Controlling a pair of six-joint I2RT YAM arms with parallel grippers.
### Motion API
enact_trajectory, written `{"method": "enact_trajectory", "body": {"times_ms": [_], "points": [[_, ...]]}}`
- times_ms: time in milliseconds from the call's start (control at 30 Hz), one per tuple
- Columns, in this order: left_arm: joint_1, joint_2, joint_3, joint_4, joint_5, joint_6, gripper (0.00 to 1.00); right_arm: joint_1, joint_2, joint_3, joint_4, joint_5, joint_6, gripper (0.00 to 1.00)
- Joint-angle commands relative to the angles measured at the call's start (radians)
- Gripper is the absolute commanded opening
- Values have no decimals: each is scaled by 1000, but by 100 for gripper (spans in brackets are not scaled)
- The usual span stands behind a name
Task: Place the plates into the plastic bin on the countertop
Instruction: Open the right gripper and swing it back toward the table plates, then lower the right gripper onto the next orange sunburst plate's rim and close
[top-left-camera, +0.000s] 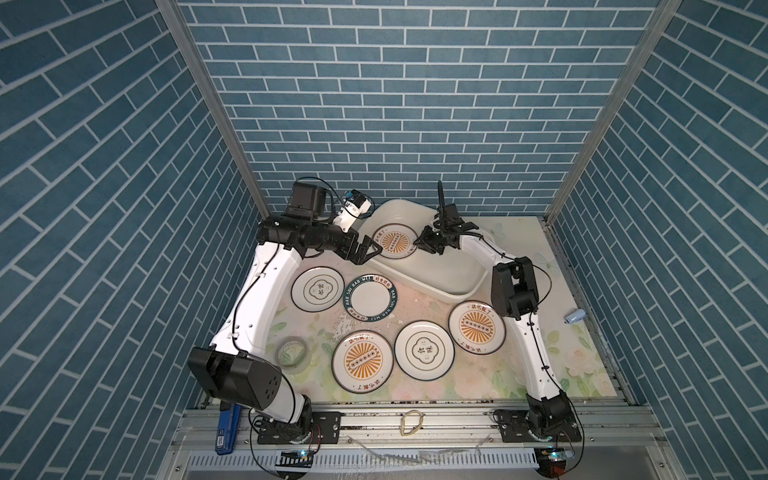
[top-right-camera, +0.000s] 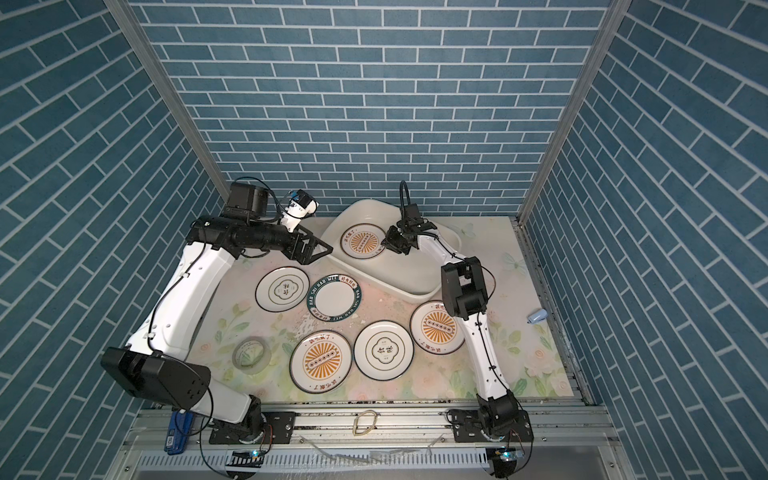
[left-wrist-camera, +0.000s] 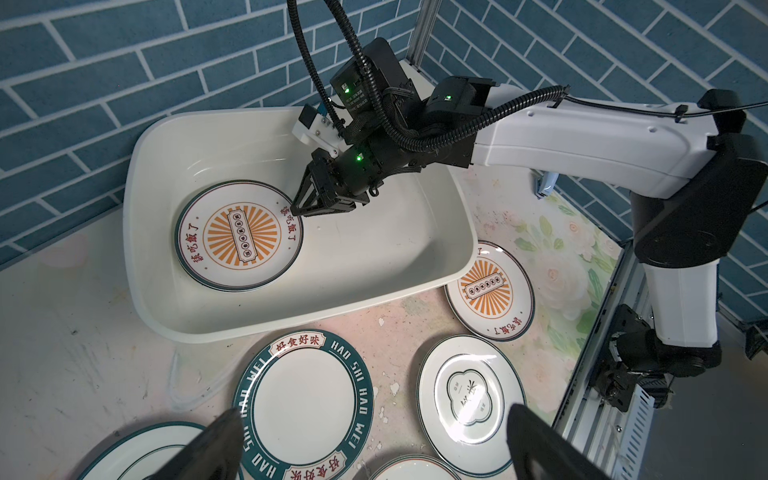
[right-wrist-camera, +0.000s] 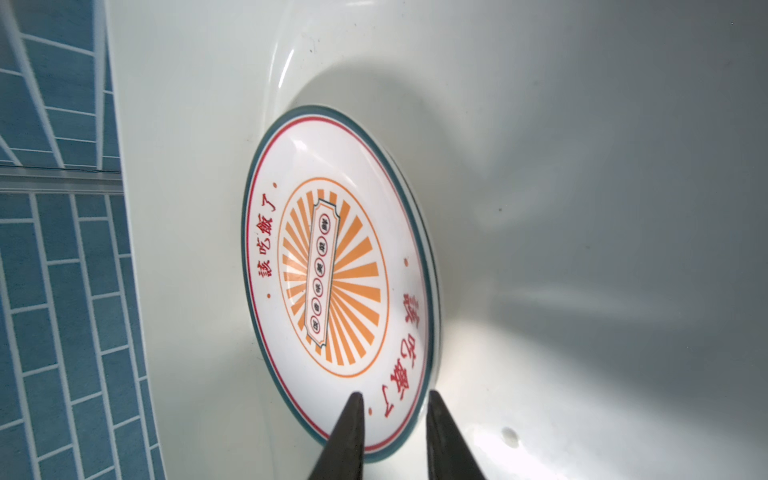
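Observation:
A white plate with an orange sunburst centre lies in the far left part of the cream plastic bin. My right gripper reaches into the bin, its jaws narrowly apart with this plate's rim between them. Just outside the bin's left wall hovers my left gripper, wide open and empty. Several more plates lie on the flowered countertop: a quatrefoil one, a green lettered one, a sunburst one, another quatrefoil one and a sunburst one.
A translucent tape roll lies at the front left of the counter. A small pale blue object sits by the right edge. Blue tiled walls close in the back and both sides. The bin stands slanted at the back.

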Motion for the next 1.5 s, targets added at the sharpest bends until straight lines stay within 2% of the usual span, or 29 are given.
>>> {"method": "enact_trajectory", "body": {"times_ms": [0, 200, 367, 467, 667, 867, 1167, 1467], "points": [[-4, 1, 29, -14, -2, 14, 100, 5, -34, 24, -38, 23, -45, 27], [-4, -2, 25, -23, -8, 21, 100, -4, -114, 22, -64, 34, -89, 28], [-5, -17, 21, -33, -9, 41, 99, -18, -316, -106, -66, 45, -151, 28], [-4, -28, 12, -37, -11, 56, 100, -33, -497, -261, -53, 49, -175, 29], [-5, -39, -19, -40, 5, 68, 100, -75, -885, -675, 4, 74, -166, 29], [-5, -49, -53, -48, 32, 82, 100, -103, -1230, -1016, -61, 98, -141, 30], [-20, -71, -99, -15, 95, 54, 100, -121, -1689, -1432, -204, 216, 35, 31], [-76, -61, -168, 33, 119, 37, 100, -121, -1986, -1767, -259, 225, 208, 33]]}}
